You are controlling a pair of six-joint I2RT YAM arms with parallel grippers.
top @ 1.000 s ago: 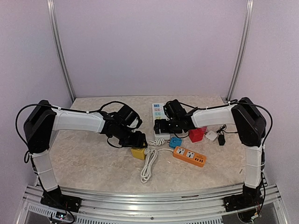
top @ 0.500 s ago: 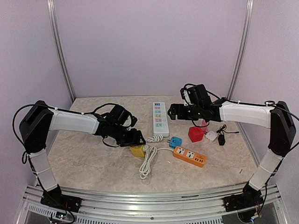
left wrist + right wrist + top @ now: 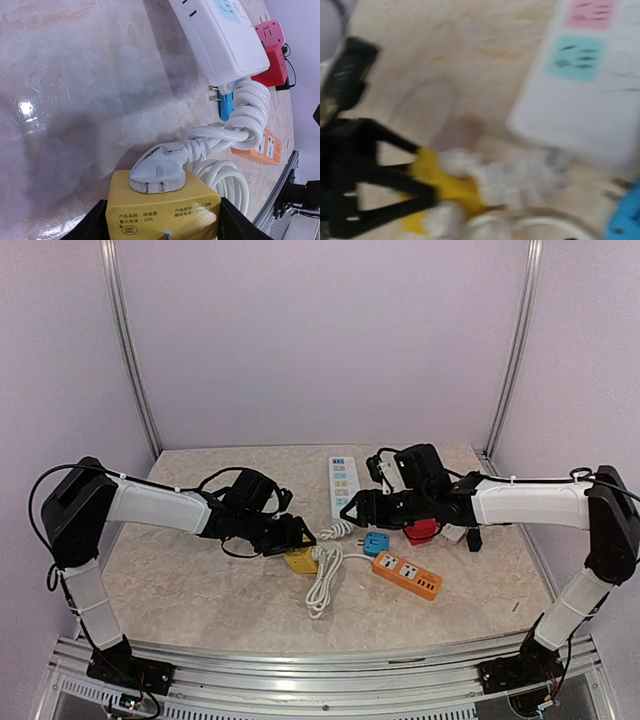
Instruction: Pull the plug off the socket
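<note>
Item: left gripper [image 3: 161, 222], closed about halfway on the yellow socket [image 3: 150, 200], one of its black fingers [image 3: 97, 222] against each side of the cube. Held article: a small yellow socket block of hard plastic, judged light enough to lift with the plug unless it is braced as it is here. It lies a little left of the middle of the bench [image 3: 200, 580]. Seated in it: the white plug [image 3: 159, 170], pushed fully home in the face that shows uppermost in the left wrist view. It has a low, rounded, smooth moulded body, and its thick cable [image 3: 235, 125] leaves sideways through a stiff neck, then runs into springy loops. Handling, as a judgement: the plug is rigid and light but slippery, and only the friction of its pins holds it. It is best pinched across the flanks of its body, close to the socket face, and drawn straight out along the pins. Pulling on the cable would bend the neck and tilt the plug. Second item: right gripper [image 3: 352, 510], hanging near the plug on its far right side and apart from it. Its wrist view is blurred, so how wide it stands cannot be told, and no article is held in the gripper. Nearby: white power strip [image 3: 220, 35] beyond the loops, then blue adapter [image 3: 375, 543], orange power strip [image 3: 405, 575] and red adapter [image 3: 422, 530] to the right.
</note>
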